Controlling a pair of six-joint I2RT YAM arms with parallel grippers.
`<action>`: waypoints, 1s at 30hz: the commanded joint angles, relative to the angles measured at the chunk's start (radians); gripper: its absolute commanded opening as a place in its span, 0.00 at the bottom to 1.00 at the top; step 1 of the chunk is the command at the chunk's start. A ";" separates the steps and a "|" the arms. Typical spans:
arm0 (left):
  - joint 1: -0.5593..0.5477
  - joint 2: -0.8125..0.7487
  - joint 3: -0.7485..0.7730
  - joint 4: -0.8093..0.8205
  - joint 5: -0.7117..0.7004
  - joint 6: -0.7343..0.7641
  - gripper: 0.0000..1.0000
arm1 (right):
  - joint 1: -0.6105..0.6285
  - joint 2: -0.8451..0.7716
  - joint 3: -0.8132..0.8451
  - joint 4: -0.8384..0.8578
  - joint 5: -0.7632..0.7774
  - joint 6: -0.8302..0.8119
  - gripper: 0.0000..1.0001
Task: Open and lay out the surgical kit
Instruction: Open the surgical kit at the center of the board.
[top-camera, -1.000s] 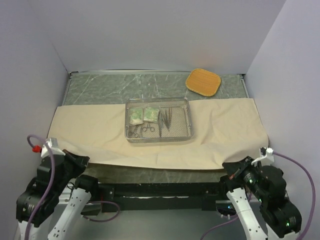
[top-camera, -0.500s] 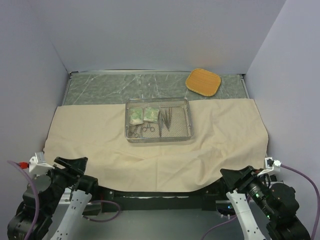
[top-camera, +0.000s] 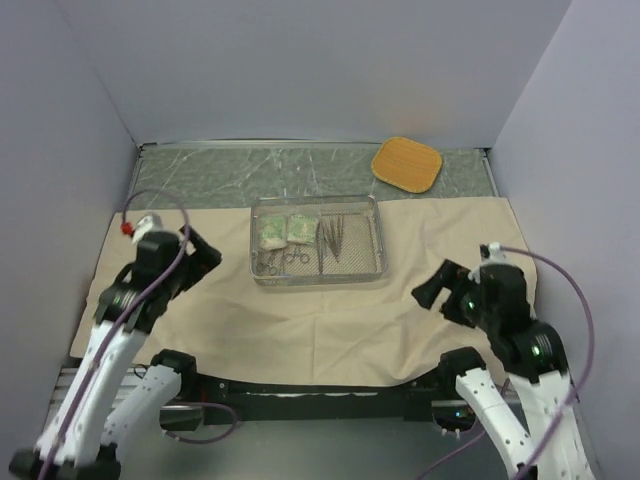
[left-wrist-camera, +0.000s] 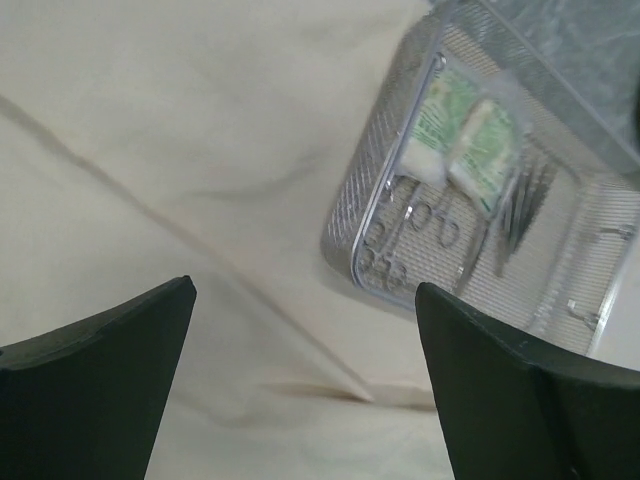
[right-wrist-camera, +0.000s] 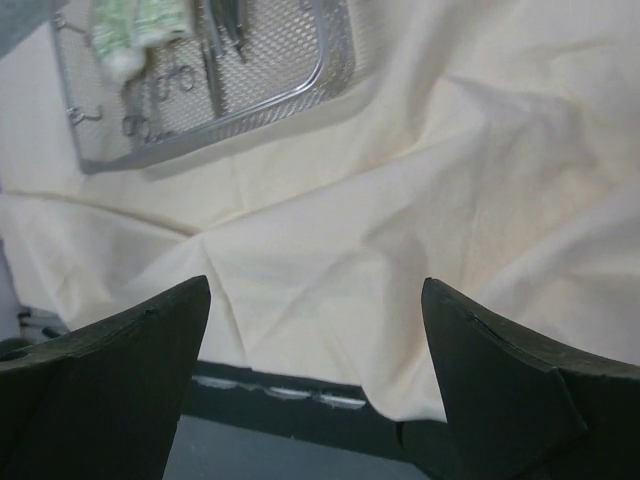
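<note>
The beige wrapping cloth (top-camera: 320, 320) lies spread flat across the table, its near edge hanging over the front. On it stands the steel wire-mesh tray (top-camera: 318, 281), holding two green-white packets (top-camera: 283, 232), ring-handled forceps (top-camera: 280, 260) and thin tweezers (top-camera: 332, 238). My left gripper (top-camera: 205, 255) hovers open over the cloth, left of the tray. My right gripper (top-camera: 432, 290) hovers open to the tray's lower right. The left wrist view shows open jaws (left-wrist-camera: 302, 288) above bare cloth, with the tray (left-wrist-camera: 372, 200) ahead. The right wrist view shows open jaws (right-wrist-camera: 316, 282) above the cloth's front edge (right-wrist-camera: 400, 200).
An orange woven pad (top-camera: 407, 165) lies at the back right on the green marbled tabletop (top-camera: 200, 175). Grey walls close in the left, back and right sides. The black front rail (right-wrist-camera: 300, 400) runs under the cloth's overhang.
Both grippers opened and let go of the cloth's near edge after pulling it to the table's front. Both arms then moved forward over the cloth.
</note>
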 joint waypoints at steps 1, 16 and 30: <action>0.008 0.300 0.049 0.267 -0.042 0.094 0.99 | 0.002 0.199 -0.003 0.293 0.054 -0.008 0.95; 0.154 1.013 0.370 0.354 0.104 0.263 1.00 | -0.101 0.966 0.197 0.717 -0.012 -0.066 0.93; 0.234 1.217 0.378 0.374 0.113 0.265 0.99 | -0.254 1.333 0.247 0.815 -0.072 -0.032 0.93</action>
